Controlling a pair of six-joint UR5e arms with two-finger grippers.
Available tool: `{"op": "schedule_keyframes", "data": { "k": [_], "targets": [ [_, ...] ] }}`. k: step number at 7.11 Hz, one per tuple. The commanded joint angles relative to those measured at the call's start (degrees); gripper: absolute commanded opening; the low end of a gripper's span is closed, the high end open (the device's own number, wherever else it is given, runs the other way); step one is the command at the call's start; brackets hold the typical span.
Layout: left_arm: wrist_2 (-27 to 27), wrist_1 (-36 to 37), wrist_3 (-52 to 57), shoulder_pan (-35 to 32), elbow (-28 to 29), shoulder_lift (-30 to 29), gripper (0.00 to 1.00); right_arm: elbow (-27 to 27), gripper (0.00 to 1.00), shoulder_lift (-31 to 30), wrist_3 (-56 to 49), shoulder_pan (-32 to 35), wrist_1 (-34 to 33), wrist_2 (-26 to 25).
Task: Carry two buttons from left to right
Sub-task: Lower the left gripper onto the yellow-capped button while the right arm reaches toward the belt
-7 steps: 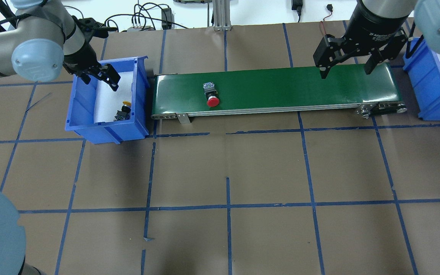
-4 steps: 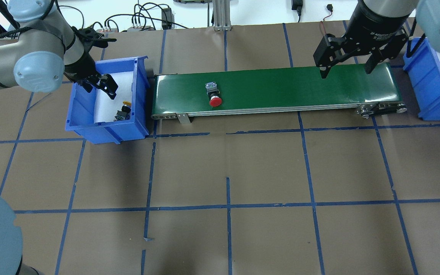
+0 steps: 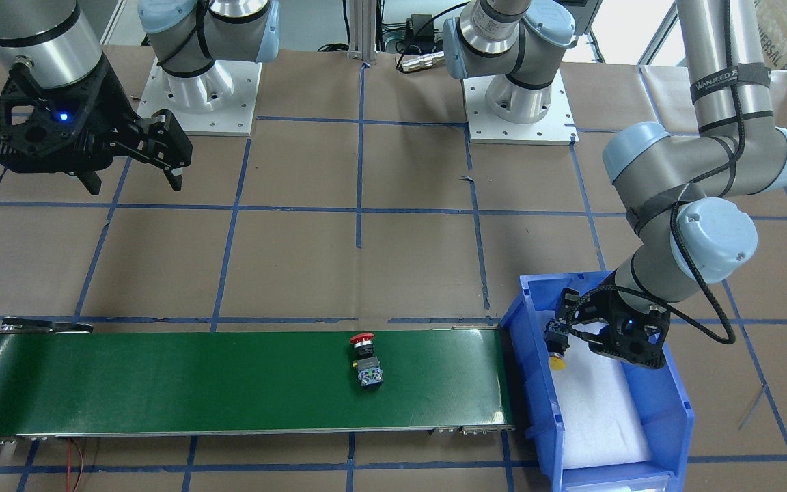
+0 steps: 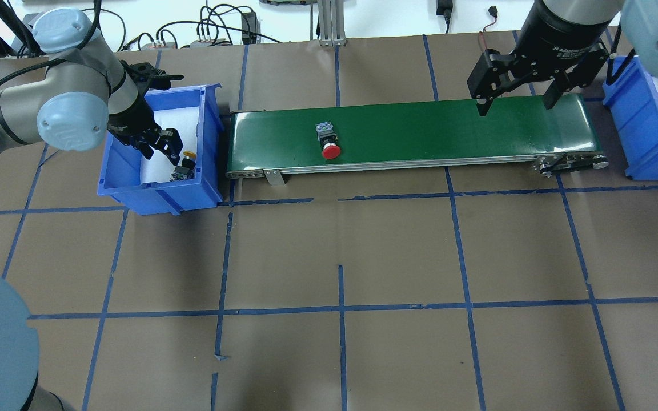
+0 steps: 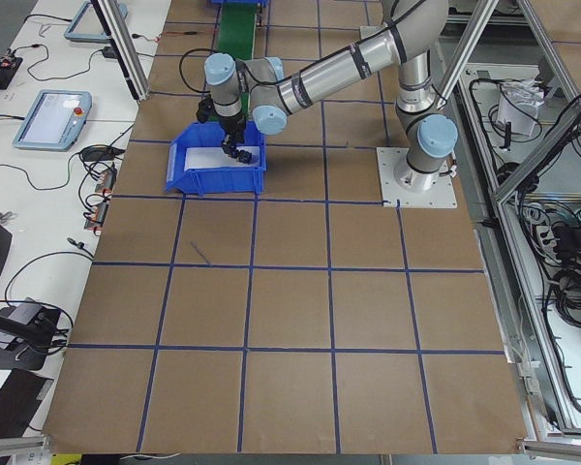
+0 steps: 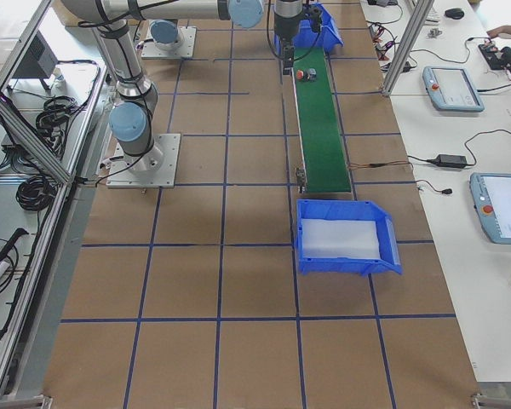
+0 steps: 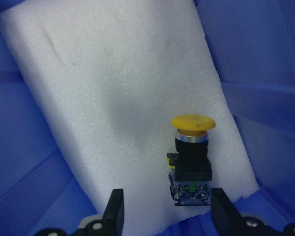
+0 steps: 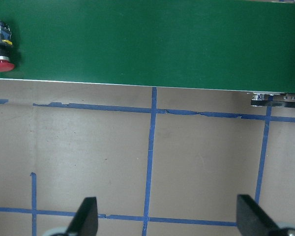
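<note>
The red button lies on its side on the green conveyor belt, left of its middle; it also shows in the front view and at the left edge of the right wrist view. The yellow button lies on white foam in the left blue bin. My left gripper is open and low inside that bin. In the left wrist view its fingertips stand on either side of the yellow button's grey block without touching it. My right gripper is open and empty above the table beside the belt.
A second blue bin with white foam stands past the belt's right end. The belt's left end butts against the left bin's wall. Brown paper with blue tape lines covers the table. Cables lie along the far edge.
My left gripper has come down into the left bin toward the yellow button. The red button has moved a little to the right on the belt. The right gripper has barely moved.
</note>
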Motion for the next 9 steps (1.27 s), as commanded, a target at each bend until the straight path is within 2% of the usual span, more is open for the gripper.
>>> {"op": "schedule_keyframes", "data": {
  "k": [1,5,7,9],
  "targets": [
    [-0.3,0.3,-0.3,-0.3,-0.4,-1.6,0.67,0.3,1.00,0.0,0.0,0.0,0.1,-0.1],
    [-0.3,0.5,-0.4,-0.3,0.0,-2.9,0.65,0.2,1.00,0.1,0.0,0.3,0.3,-0.3],
    [-0.3,0.6,-0.5,-0.4,0.1,-3.9,0.65,0.3,1.00,1.8,1.0,3.2,-0.7,0.0],
    [-0.2,0.8,-0.7,-0.4,0.1,-4.1,0.65,0.1,1.00,5.4,9.6,7.9,-5.2,0.2]
  ]
}}
